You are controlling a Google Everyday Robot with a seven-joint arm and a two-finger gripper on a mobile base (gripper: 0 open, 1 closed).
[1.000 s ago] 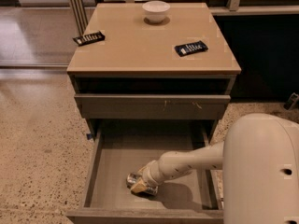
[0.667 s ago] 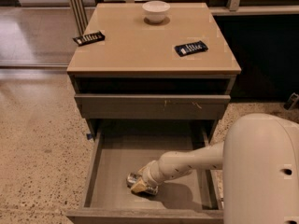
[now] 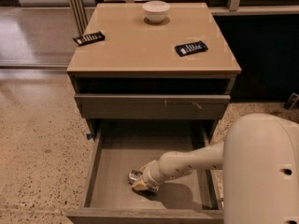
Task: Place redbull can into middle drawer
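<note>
The middle drawer (image 3: 114,148) stands pulled out at the bottom of the picture, grey-brown with a flat floor. My gripper (image 3: 141,183) reaches down into it from the right, low over the floor near the drawer's front. The redbull can (image 3: 135,175) shows only as small shiny silvery parts on both sides of the gripper's left tip, down on or just above the drawer floor. The rest of the can is hidden by the gripper.
The cabinet top (image 3: 140,45) holds a white bowl (image 3: 156,10) at the back and two flat black packets (image 3: 88,38) (image 3: 191,48). A closed drawer front with pale scratch marks (image 3: 152,106) sits above the open drawer. My white arm body (image 3: 261,171) fills the lower right. Speckled floor lies to the left.
</note>
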